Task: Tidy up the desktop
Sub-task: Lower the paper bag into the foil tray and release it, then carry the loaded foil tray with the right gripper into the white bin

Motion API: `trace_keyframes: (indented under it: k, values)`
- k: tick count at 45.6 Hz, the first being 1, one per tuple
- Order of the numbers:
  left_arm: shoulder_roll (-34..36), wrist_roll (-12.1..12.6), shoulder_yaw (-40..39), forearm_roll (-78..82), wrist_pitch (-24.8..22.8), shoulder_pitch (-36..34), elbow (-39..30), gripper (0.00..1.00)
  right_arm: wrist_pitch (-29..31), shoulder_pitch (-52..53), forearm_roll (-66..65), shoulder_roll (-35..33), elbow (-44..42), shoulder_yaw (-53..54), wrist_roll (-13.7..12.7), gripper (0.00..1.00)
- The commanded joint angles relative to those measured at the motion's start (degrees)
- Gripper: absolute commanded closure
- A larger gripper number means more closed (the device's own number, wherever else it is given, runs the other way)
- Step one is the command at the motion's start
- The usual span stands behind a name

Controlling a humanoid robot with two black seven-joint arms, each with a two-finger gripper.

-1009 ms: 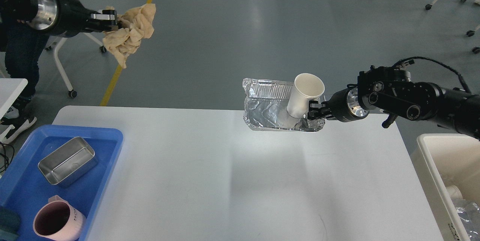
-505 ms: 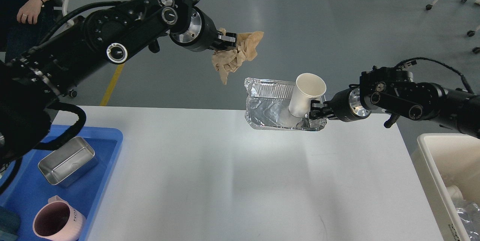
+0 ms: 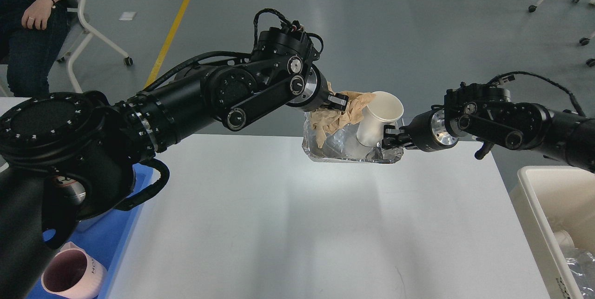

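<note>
The white desktop [image 3: 288, 224] fills the lower middle of the head view. My right gripper [image 3: 389, 140] is shut on the right rim of a crumpled foil tray [image 3: 346, 150] and holds it above the desktop's far edge. A white paper cup [image 3: 377, 117] stands tilted inside the tray. My left gripper [image 3: 340, 101] is shut on a crumpled beige paper napkin [image 3: 335, 115] and holds it over the tray's left part, with the napkin hanging into the tray beside the cup.
A blue tray [image 3: 125, 229] at the left edge is mostly hidden by my left arm; a pink mug [image 3: 69, 275] shows in it. A cream bin [image 3: 553, 215] with trash stands at the right. A person [image 3: 32, 15] sits at the far left.
My left arm has swung right and down, carrying the napkin from the far left to over the foil tray. The right gripper, tray and cup have stayed in place.
</note>
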Motion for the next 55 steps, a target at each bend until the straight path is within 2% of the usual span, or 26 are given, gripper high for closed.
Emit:
trace_keyframes:
  k: [1,6,9,13,15,18,23,26,32,40,43,44,47,52,55]
  values:
    - [-0.5,0.1,0.4,0.1,0.8,1.6,0.0,0.98,0.0,0.0,0.0,-0.1,0.3,0.1,0.0,1.0]
    - [-0.6,0.1,0.4,-0.6,1.1,2.1,0.0,0.84,0.0,0.0,0.0,-0.1,0.4,0.1,0.0,1.0]
    - [-0.6,0.1,0.3,-0.9,1.1,2.3,0.0,0.68,0.0,0.0,-0.1,-0.1,0.4,0.1,0.0,1.0]
    - [-0.5,0.1,0.2,-0.9,1.6,2.3,0.0,0.57,0.0,0.0,-0.1,-0.2,0.4,0.1,0.0,1.0]
    - [-0.5,0.1,-0.4,-1.0,2.3,2.3,0.0,0.46,0.0,0.0,-0.1,-0.2,0.4,0.0,0.0,1.0]
    - [-0.5,0.1,-0.6,-2.0,4.3,2.4,0.0,0.29,0.0,0.0,-0.1,-0.3,0.4,-0.1,0.0,1.0]
    - [-0.4,0.3,-0.7,-5.4,10.0,2.4,0.0,0.18,0.0,0.0,-0.1,-0.6,0.5,-0.2,0.0,1.0]
    - [0.1,0.4,-0.8,-7.1,12.6,2.5,0.0,0.02,0.0,0.0,-0.1,-1.2,0.6,-0.2,0.0,1.0]
    - [2.7,0.1,-0.6,-12.6,13.5,2.6,0.0,0.02,0.1,-0.1,-0.2,-2.0,0.9,-0.4,0.1,1.0]
    - [7.3,-1.8,-4.0,-19.2,13.7,2.2,0.0,0.02,0.1,0.0,-0.2,-2.0,0.9,-0.4,0.2,1.0]
    - [8.8,-2.3,-8.2,-22.2,14.1,1.7,0.2,0.02,0.1,-0.1,-0.2,-2.2,0.9,-0.4,0.2,1.0]
    - [9.9,-2.4,-11.9,-25.0,14.2,1.8,1.0,0.02,0.1,-0.1,-0.1,-2.5,0.9,-0.3,0.3,1.0]
    - [10.8,-3.8,-17.0,-29.2,14.2,3.1,2.8,0.02,0.1,-0.4,0.0,-3.8,0.7,0.3,0.3,1.0]
    - [12.5,-6.8,-24.2,-36.4,14.3,9.9,5.1,0.02,-0.1,-2.4,0.2,-4.9,0.8,1.7,0.3,1.0]
    - [14.5,-7.2,-29.9,-40.2,14.2,13.2,5.2,0.02,-0.2,-3.9,0.5,-6.6,0.7,2.9,0.3,1.0]
